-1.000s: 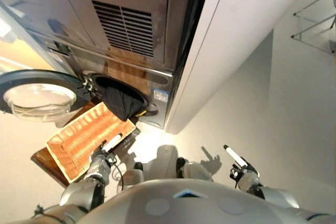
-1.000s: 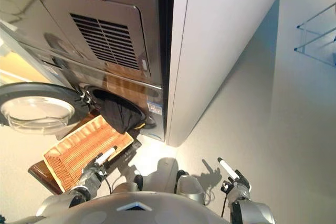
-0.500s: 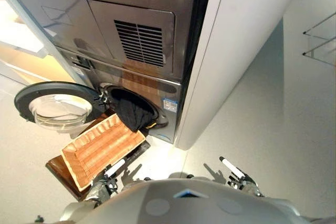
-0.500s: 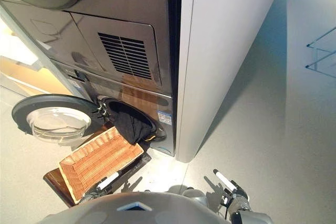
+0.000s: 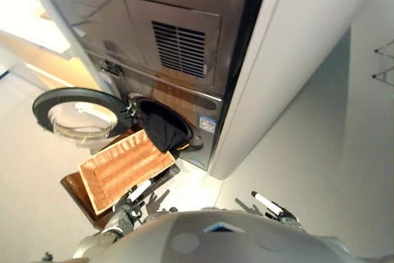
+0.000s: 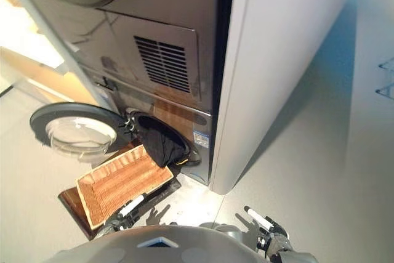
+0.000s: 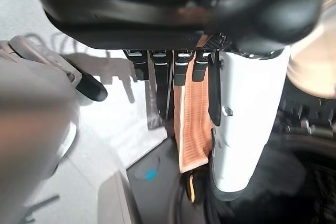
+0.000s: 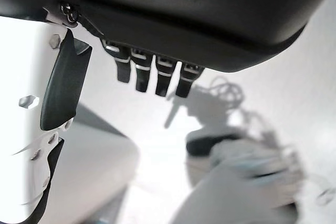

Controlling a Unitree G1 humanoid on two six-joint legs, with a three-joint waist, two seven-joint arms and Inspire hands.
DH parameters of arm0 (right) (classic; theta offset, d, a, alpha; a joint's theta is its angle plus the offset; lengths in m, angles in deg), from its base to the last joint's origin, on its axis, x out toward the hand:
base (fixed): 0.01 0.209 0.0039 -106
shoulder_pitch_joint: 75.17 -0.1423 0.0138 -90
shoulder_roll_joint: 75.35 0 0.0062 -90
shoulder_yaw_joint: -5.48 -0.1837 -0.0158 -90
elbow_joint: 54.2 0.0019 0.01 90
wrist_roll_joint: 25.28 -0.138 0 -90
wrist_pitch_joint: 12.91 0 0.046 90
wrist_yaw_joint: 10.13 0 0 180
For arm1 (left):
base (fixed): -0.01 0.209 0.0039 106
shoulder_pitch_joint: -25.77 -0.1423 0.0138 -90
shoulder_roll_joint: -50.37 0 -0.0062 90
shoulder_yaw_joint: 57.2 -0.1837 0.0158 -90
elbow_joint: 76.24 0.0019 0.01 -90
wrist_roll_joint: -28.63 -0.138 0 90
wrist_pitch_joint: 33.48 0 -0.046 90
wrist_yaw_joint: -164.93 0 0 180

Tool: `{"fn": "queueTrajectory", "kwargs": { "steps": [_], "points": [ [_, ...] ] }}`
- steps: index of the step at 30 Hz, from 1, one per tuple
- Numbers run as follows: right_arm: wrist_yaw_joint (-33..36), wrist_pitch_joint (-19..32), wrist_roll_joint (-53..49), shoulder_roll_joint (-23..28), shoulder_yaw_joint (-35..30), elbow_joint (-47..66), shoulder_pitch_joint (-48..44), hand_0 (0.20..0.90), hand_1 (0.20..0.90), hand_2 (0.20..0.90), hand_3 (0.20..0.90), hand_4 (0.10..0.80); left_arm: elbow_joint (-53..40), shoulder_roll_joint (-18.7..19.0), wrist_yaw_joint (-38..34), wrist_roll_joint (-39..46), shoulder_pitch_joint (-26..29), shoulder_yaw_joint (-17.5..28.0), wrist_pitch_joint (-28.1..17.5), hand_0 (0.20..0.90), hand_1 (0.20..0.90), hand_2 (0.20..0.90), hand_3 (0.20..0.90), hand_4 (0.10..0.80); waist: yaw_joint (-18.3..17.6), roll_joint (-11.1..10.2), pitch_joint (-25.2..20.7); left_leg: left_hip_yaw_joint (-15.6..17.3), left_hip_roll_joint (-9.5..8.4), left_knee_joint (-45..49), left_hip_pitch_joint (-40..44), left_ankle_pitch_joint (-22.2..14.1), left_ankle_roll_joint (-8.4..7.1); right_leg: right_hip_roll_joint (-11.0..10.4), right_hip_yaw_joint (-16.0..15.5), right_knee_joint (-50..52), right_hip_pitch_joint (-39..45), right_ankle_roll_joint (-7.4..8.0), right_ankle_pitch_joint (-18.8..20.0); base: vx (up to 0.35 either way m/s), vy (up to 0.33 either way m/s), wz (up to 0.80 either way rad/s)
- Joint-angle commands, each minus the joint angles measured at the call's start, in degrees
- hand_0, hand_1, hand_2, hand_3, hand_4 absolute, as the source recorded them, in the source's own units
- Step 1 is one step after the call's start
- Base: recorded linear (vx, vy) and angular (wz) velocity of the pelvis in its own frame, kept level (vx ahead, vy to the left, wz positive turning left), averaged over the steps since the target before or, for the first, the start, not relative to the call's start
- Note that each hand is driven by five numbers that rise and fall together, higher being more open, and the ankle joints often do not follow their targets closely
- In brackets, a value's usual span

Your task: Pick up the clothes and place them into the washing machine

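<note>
dark cloth (image 5: 162,132) hangs from drum, rest hidden.

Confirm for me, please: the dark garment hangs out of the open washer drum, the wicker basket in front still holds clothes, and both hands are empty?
Not quite: in the left eye view the wicker basket is empty. The dark garment does hang from the washer drum, and the left hand and right hand are open, holding nothing.

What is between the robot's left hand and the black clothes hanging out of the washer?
The wicker basket, seen in both eye views, lies between the left hand and the black clothes.
</note>
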Motion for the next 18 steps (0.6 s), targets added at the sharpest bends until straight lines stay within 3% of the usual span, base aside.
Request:
{"fn": "queueTrajectory", "kwargs": {
  "steps": [1,2,6,7,8,9,11,12,13,14,15,16,17,18],
  "points": [
    [-0.29,1.97,-1.4,2.21,-0.8,-0.47,-2.94,0.9,0.9,0.9,0.9,0.8,-2.39,4.26,-0.6,-9.77,1.86,-2.74,-2.86,0.9,0.9,0.9,0.9,0.8,3.42,-1.4,-1.82,0.73,-5.61,-0.32,-6.39,6.09,-0.28,3.46,3.49,3.56,-7.56,2.35,2.36,-0.215,-0.044,2.3],
    [-0.27,2.11,-1.63,2.44,-1.09,0.17,-3.39,0.9,0.9,0.9,0.9,0.8,-2.07,4.63,-1.5,-11.74,1.66,-2.9,-3.28,0.9,0.9,0.9,0.9,0.8,3.97,-1.95,-1.71,-1.21,-6.35,0.0,-7.91,6.55,-1.02,3.07,1.37,1.43,-7.2,2.96,3.99,-0.148,-0.074,1.53],
    [-0.38,2.39,-0.93,2.1,-0.52,1.1,-3.57,0.9,0.9,0.9,0.9,0.8,-3.12,4.7,-2.58,-15.0,0.47,-3.67,-4.2,0.9,0.9,0.9,0.9,0.8,5.28,-1.7,-1.56,-2.94,-5.97,0.06,-9.21,6.76,-1.82,3.07,-1.0,-1.71,-5.83,3.42,4.99,-0.077,-0.079,0.89],
    [-0.02,2.69,-1.33,2.22,-0.73,1.44,-4.06,0.9,0.9,0.9,0.9,0.8,-2.08,4.15,-2.8,-14.82,0.71,-3.48,-3.53,0.9,0.9,0.9,0.9,0.8,5.33,-1.8,-0.46,-1.54,-6.5,1.45,-12.26,5.78,-2.08,2.42,-4.08,-2.79,-5.87,3.41,5.14,-0.182,-0.024,0.65],
    [0.18,2.92,-1.65,2.59,-0.95,1.72,-4.49,0.9,0.9,0.9,0.9,0.8,-1.32,3.8,-2.87,-14.5,0.63,-2.61,-3.32,0.9,0.9,0.9,0.9,0.8,5.59,-2.24,0.31,3.84,-5.74,1.88,-14.18,4.61,-1.28,0.83,-7.57,-3.63,-6.01,3.84,5.57,-0.138,0.008,1.01],
    [0.18,2.93,-1.66,2.59,-0.94,1.71,-4.5,0.9,0.9,0.9,0.9,0.8,-1.31,3.8,-2.86,-14.5,0.64,-2.6,-3.32,0.9,0.9,0.9,0.9,0.8,5.52,-2.28,0.33,3.81,-5.8,1.94,-14.16,4.55,-1.27,0.78,-7.62,-3.71,-5.92,3.84,5.54,-0.088,0.05,1.94],
    [0.29,2.99,-1.86,2.92,-1.14,1.57,-4.61,0.9,0.9,0.9,0.9,0.8,-0.39,3.44,-3.13,-14.93,0.52,-2.12,-3.45,0.9,0.9,0.9,0.9,0.8,5.66,-3.21,1.57,11.31,-3.15,5.45,-15.15,3.37,-1.02,-2.16,-10.6,-4.64,-5.75,4.42,6.55,-0.214,0.11,1.57],
    [0.31,2.9,-1.49,2.92,-1.3,1.31,-4.59,0.9,0.9,0.9,0.9,0.8,-0.37,3.43,-3.44,-15.5,-0.06,-1.58,-4.02,0.9,0.9,0.9,0.9,0.8,5.77,-3.84,2.1,13.65,-0.92,10.72,-14.03,2.93,-1.75,-4.56,-12.39,-4.99,-6.29,4.71,7.79,-0.25,0.108,0.63],
    [0.31,2.9,-1.49,2.92,-1.31,1.31,-4.61,0.9,0.9,0.9,0.9,0.8,-0.37,3.44,-3.44,-15.5,-0.03,-1.58,-4.02,0.9,0.9,0.9,0.9,0.8,5.67,-3.83,2.02,13.55,-0.95,10.72,-14.2,3.05,-1.76,-4.56,-12.48,-5.0,-6.42,4.72,7.86,-0.23,0.088,0.84],
    [0.22,2.89,-1.43,3.02,-1.48,1.17,-4.8,0.9,0.9,0.9,0.9,0.8,-0.17,3.4,-3.9,-15.47,-0.27,-1.1,-4.2,0.9,0.9,0.9,0.9,0.8,5.43,-4.29,2.08,15.59,0.66,12.91,-12.9,1.84,-1.87,-6.14,-14.42,-5.06,-6.92,4.94,8.26,-0.169,0.052,0.78],
    [0.17,2.98,-1.5,3.21,-1.77,1.17,-4.86,0.9,0.9,0.9,0.9,0.8,-0.32,3.32,-4.32,-15.51,-0.55,-0.91,-4.43,0.9,0.9,0.9,0.9,0.8,4.97,-4.75,2.11,19.24,3.4,16.14,-11.27,0.48,-1.89,-7.8,-16.62,-4.88,-7.34,5.14,8.42,-0.205,0.089,0.88],
    [0.12,2.94,-1.59,3.21,-1.97,1.15,-4.96,0.9,0.9,0.9,0.9,0.8,-0.38,3.32,-4.17,-15.45,-0.57,-0.72,-4.46,0.9,0.9,0.9,0.9,0.8,4.77,-4.63,1.46,20.08,4.68,14.07,-9.4,0.39,-2.04,-8.41,-17.74,-4.98,-7.82,5.38,8.29,-0.216,0.134,0.82],
    [0.2,2.98,-2.0,3.28,-2.53,0.97,-5.13,0.9,0.9,0.9,0.9,0.8,-0.36,3.29,-4.39,-15.45,-0.23,-0.77,-4.7,0.9,0.9,0.9,0.9,0.8,3.81,-4.83,0.92,26.38,10.95,17.77,-4.35,0.37,-3.0,-10.29,-21.71,-4.63,-7.86,5.5,8.26,-0.135,0.105,0.78],
    [0.19,2.98,-2.0,3.27,-2.54,0.97,-5.15,0.9,0.9,0.9,0.9,0.8,-0.35,3.3,-4.39,-15.45,-0.21,-0.76,-4.7,0.9,0.9,0.9,0.9,0.8,3.72,-4.91,0.86,26.32,10.84,17.63,-4.43,0.56,-2.99,-10.38,-21.78,-4.65,-7.95,5.5,8.32,-0.118,0.104,0.88]
  ]
}}
